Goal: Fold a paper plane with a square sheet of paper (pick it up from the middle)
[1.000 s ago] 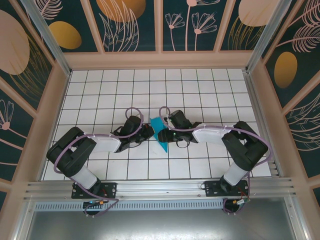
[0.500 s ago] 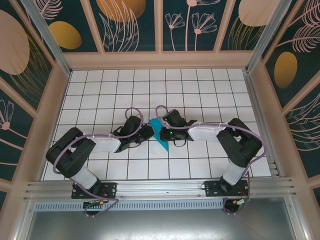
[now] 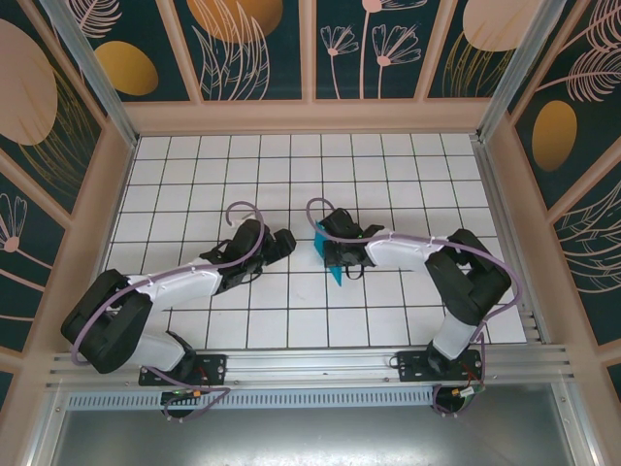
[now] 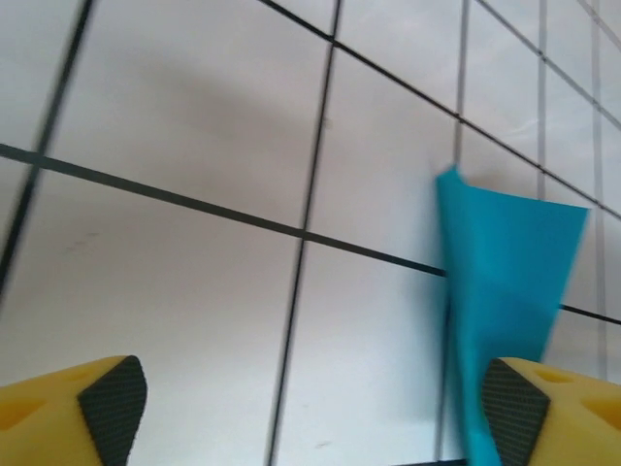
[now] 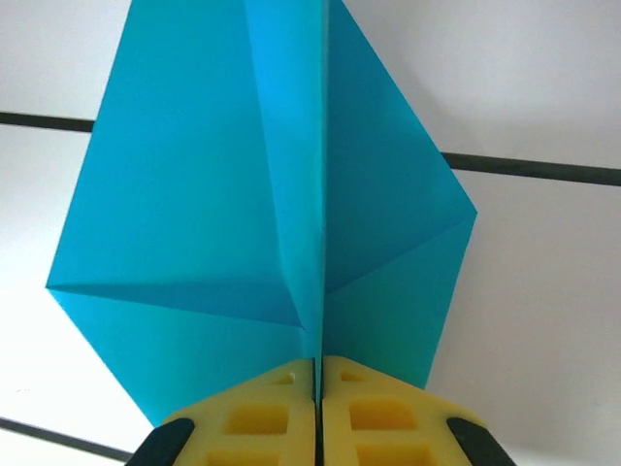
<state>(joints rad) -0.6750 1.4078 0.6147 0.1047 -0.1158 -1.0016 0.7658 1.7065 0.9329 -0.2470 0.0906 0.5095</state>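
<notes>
Teal-blue creased paper sheet [image 5: 194, 223] extends straight ahead of right jaws pinching its centre ridge; left jaws gape, paper rightward.

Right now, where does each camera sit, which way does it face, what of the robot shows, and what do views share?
Top external: above and behind the arms, looking down on the table; both arms show.
Left wrist: on the left arm, facing the tiles; open left gripper at the bottom.
Right wrist: on the right arm, facing the paper; right gripper shut on its fold.
Shared: all three show the paper.
</notes>
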